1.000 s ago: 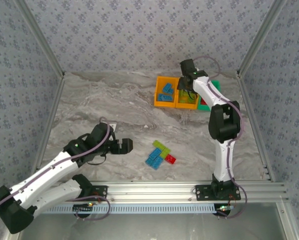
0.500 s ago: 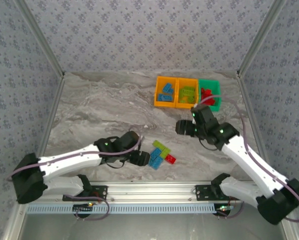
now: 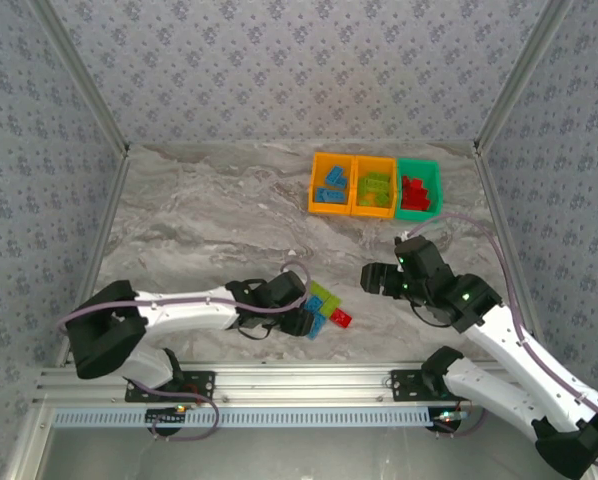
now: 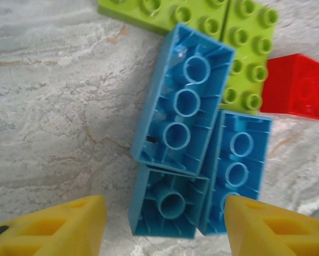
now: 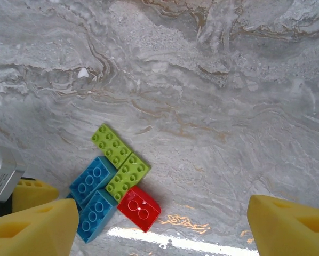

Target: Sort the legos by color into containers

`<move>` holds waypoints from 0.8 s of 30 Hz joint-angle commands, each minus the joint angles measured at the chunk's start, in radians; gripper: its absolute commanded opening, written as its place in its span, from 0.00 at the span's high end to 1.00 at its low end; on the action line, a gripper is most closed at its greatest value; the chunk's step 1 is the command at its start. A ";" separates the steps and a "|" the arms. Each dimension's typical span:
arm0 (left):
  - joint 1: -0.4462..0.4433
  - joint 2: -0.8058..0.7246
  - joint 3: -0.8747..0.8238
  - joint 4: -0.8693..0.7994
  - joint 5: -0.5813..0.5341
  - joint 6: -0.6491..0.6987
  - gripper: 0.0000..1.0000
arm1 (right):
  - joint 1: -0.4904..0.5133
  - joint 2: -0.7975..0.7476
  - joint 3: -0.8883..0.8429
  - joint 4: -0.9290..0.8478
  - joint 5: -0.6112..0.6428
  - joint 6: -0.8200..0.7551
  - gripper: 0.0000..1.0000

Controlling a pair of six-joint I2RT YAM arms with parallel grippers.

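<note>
Loose legos (image 3: pixel 322 308) in blue, lime green and red lie clustered on the table (image 3: pixel 199 230) near its front edge, well apart from the containers (image 3: pixel 374 212) at the far side. Left gripper (image 3: pixel 299 322): fingers apart, straddling the blue bricks (image 4: pixel 183 128). Right gripper (image 3: pixel 371 280): fingers wide apart, beside the cluster.

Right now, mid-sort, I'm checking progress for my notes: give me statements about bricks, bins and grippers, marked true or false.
The green bin holds red legos. True.
One red brick lies loose on the table. True.
The right gripper holds a green brick. False: it is open and empty.
The left gripper is over the green bin. False: it is at the loose pile, open, blue bricks between its fingers.
</note>
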 commanded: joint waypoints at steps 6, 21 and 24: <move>-0.007 0.067 -0.006 0.008 -0.030 -0.042 0.50 | 0.020 -0.041 -0.014 -0.030 0.037 0.044 0.15; -0.016 -0.137 -0.016 -0.061 -0.119 -0.019 0.73 | 0.075 -0.047 -0.030 0.010 -0.103 0.073 0.15; -0.014 -0.260 0.041 -0.109 -0.176 0.028 0.73 | 0.099 -0.062 -0.022 -0.012 -0.068 0.086 0.15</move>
